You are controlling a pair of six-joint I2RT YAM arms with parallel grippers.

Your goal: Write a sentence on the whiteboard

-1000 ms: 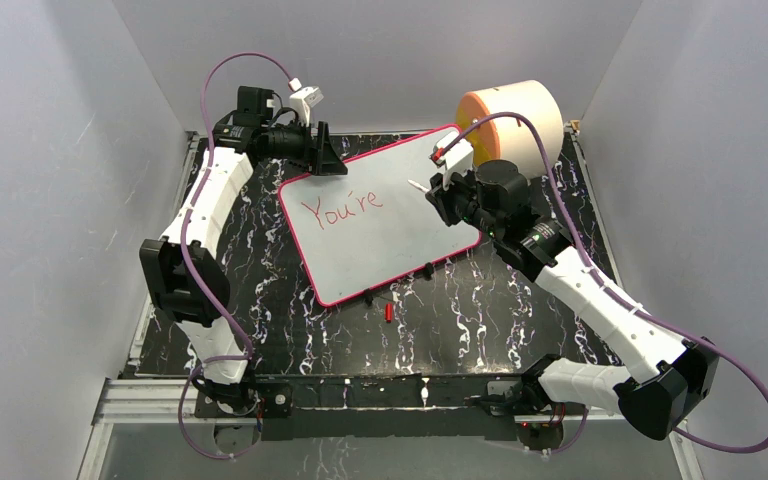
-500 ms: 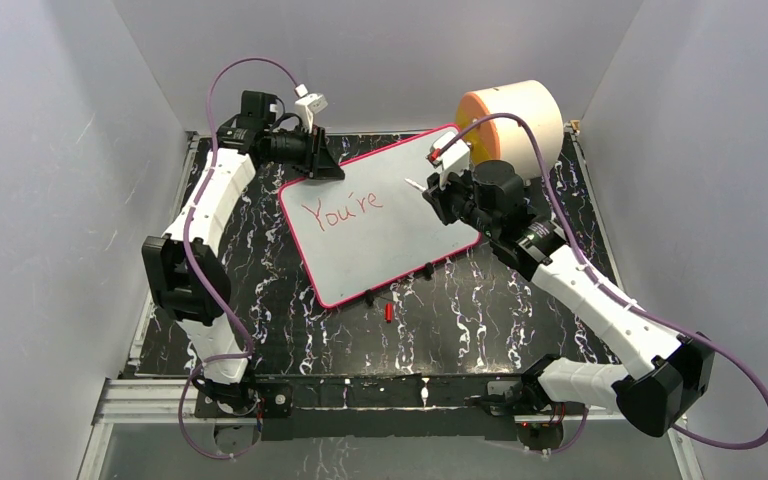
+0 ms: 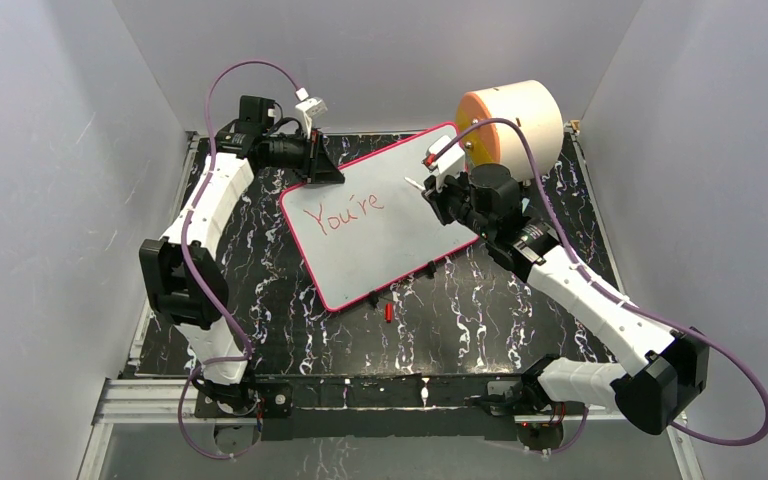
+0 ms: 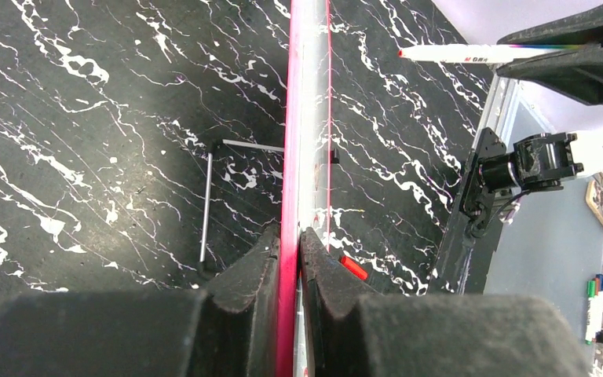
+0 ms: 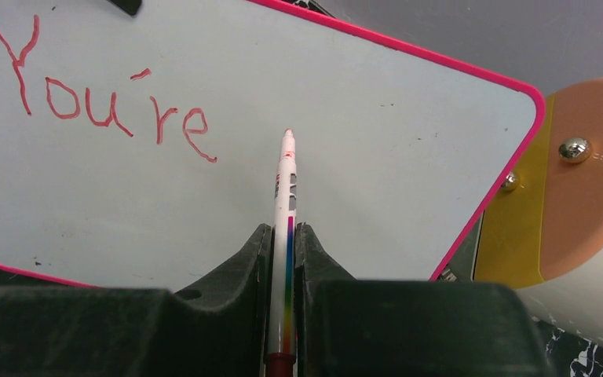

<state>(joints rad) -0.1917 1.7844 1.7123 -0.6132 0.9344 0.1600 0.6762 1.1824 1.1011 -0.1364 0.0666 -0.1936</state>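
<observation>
The whiteboard lies slanted across the black mat, its white face framed in pink. Red lettering of the sentence reads "You're" near its left end. My left gripper is shut on the board's pink far-left edge. In the left wrist view the board shows edge-on between the pads of that gripper. My right gripper is shut on a white marker, gripping it low on the barrel. Its tip points at the bare board right of the lettering, slightly off the face.
A cream cylinder with an orange face stands at the board's far right corner, also in the right wrist view. A red marker cap lies just off the board's near edge. A thin metal stand leg shows beside the board. Grey walls enclose the mat.
My left gripper has closed on the whiteboard's edge. The board has shifted slightly. My right gripper with the marker has drifted a little to the left.
</observation>
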